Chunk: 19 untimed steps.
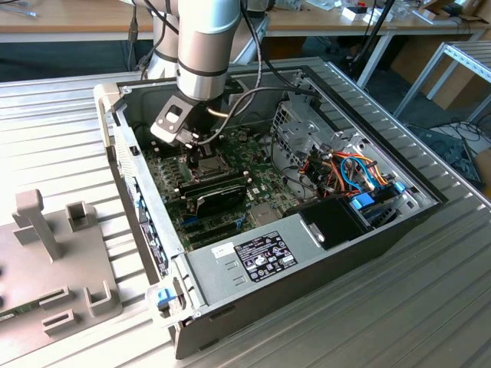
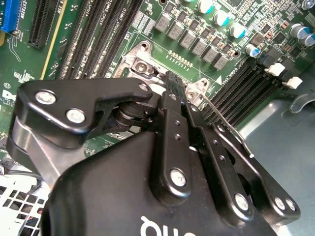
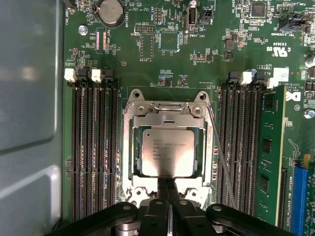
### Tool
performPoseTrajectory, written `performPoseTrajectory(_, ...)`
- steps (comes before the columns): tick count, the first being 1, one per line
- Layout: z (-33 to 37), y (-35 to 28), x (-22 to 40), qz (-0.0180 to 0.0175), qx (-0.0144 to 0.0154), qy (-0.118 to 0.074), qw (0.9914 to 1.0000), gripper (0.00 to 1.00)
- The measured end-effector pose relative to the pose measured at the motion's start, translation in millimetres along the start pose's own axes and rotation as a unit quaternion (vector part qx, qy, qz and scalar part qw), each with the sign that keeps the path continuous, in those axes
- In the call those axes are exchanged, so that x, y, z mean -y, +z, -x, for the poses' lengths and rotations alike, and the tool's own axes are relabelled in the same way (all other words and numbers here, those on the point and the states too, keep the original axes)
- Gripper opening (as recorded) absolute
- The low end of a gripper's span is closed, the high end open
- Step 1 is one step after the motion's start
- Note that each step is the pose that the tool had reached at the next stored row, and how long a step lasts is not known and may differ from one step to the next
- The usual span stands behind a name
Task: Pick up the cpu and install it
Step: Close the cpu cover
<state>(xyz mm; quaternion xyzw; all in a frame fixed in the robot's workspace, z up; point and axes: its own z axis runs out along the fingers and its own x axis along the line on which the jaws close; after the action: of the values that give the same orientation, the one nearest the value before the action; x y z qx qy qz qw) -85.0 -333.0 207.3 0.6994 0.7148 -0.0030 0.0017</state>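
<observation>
Sitting inside shiny frame (image 3: 167,116), square dull-silver cpu (image 3: 167,152), gripper (image 3: 168,183) pinched closed

1. A ribbed silver metal table (image 1: 399,307) takes up the foreground, its slats running in parallel rows.
2. Behind it stands a long wooden workbench (image 1: 69,19) with a pale top.
3. The floor (image 1: 61,57) beneath the bench is dark blue-grey.
4. At the exterior view's right stands a pale metal frame (image 1: 464,57), with loose cables (image 1: 453,142) on the floor nearby.
5. The light is even and soft, with dull glints on the slats.
</observation>
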Motion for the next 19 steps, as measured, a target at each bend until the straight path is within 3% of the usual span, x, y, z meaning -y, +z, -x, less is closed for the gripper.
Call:
performPoseTrajectory(12, 0.0, 0.0, -0.1, 0.0001, 0.0001, 0.0, 1.0, 0.11)
performPoseTrajectory(16, 0.0, -6.1, 0.0, 0.0, 0.0002, 0.0, 1.0, 0.11)
performPoseTrajectory(19, 0.0, -6.4, 0.0, 0.0001, 0.0001, 0.0, 1.0, 0.11)
